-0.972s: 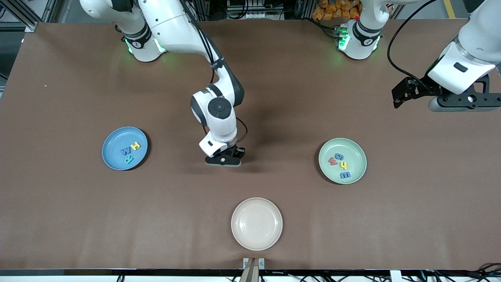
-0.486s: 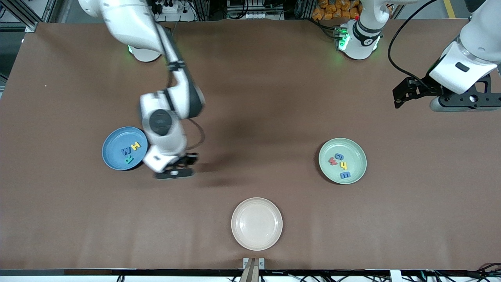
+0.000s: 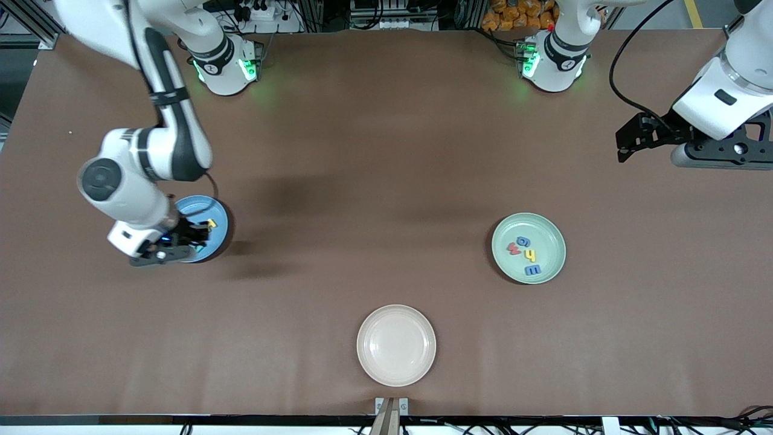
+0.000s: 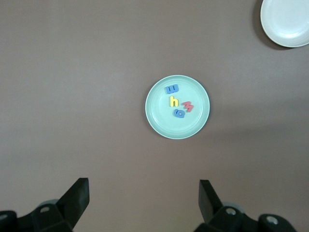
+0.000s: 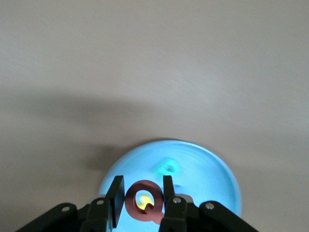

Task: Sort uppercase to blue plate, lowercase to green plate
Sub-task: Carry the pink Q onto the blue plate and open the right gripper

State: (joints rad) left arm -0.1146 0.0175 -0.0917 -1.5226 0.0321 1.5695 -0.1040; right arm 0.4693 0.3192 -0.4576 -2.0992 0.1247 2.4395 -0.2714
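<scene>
My right gripper (image 3: 188, 239) hangs over the blue plate (image 3: 218, 215), shut on the red Q (image 5: 131, 203). In the right wrist view the Q sits upright between the fingers (image 5: 116, 193), above the plate (image 5: 207, 186). The yellow H (image 3: 211, 224) and teal R (image 5: 168, 166) lie on the plate; the blue M is hidden under the hand. The green plate (image 3: 546, 232) holds the red w (image 3: 514, 248), blue g (image 3: 523, 241), yellow h (image 3: 530, 255) and blue m (image 3: 531, 270). My left gripper (image 3: 625, 146) waits open and empty, high over the left arm's end of the table; it shows in the left wrist view (image 4: 143, 203).
An empty cream plate (image 3: 395, 344) sits near the table's front edge, between the two coloured plates. It also shows in the left wrist view (image 4: 287, 21), as does the green plate (image 4: 159, 116).
My right arm has swung from the table's middle toward its own end and now hangs over the blue plate, with the Q in its grip. The left arm has barely shifted.
</scene>
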